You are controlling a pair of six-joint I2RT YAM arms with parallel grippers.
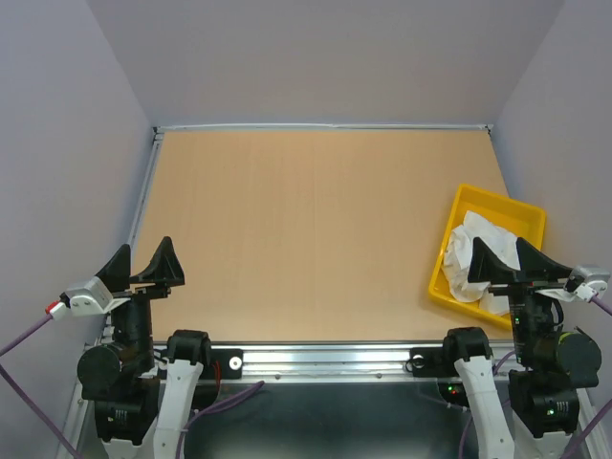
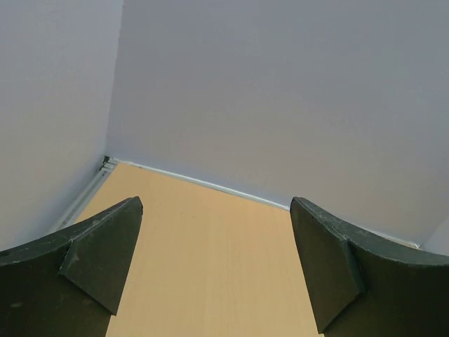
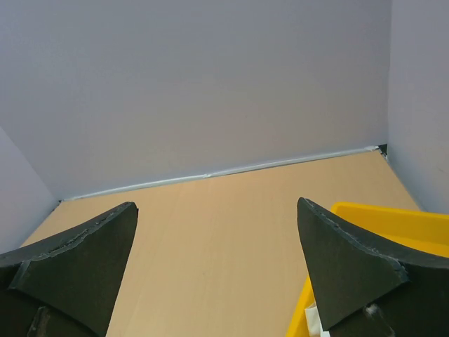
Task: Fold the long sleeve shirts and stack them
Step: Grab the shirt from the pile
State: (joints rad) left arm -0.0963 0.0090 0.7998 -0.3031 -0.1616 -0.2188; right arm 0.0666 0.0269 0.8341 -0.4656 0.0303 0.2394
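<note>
Yellow tray (image 1: 502, 199) logged at 4 o'clock on the wood-grain table (image 1: 306, 229), set askew to the edges. Contents? (KT)

White shirts (image 1: 473, 253), crumpled into one heap inside that tray and rising to its rim. How many, I cannot tell; no collar or sleeve can be made out. (MR)

Right arm? (KT)

Right gripper (image 1: 498, 242) sits at 4 o'clock too, and from above its dark fingers overlap the near half of the heap. Fingers spread wide, nothing between them. Its own camera shows the same: right gripper (image 3: 216, 203) gaping over bare table, with the tray's yellow wall (image 3: 379, 210) under the right-hand finger. Contact with the cloth: cannot tell. (MR)

Left arm? (KT)

Left gripper (image 1: 145, 247) at 8 o'clock, at the table's left edge, well apart from tray and shirts. Fingers likewise fully apart and empty. Wrist view agrees: left gripper (image 2: 215, 203) frames only table and the pale grey walls (image 2: 280, 91). (MR)

Any lettering to record? (KT)

Markings on the arm bases are too small to read. Remaining items: a metal rail (image 1: 325, 360) along the 6 o'clock edge between the bases, and purple cables (image 1: 24, 335) trailing off at the lower left. (MR)
</note>
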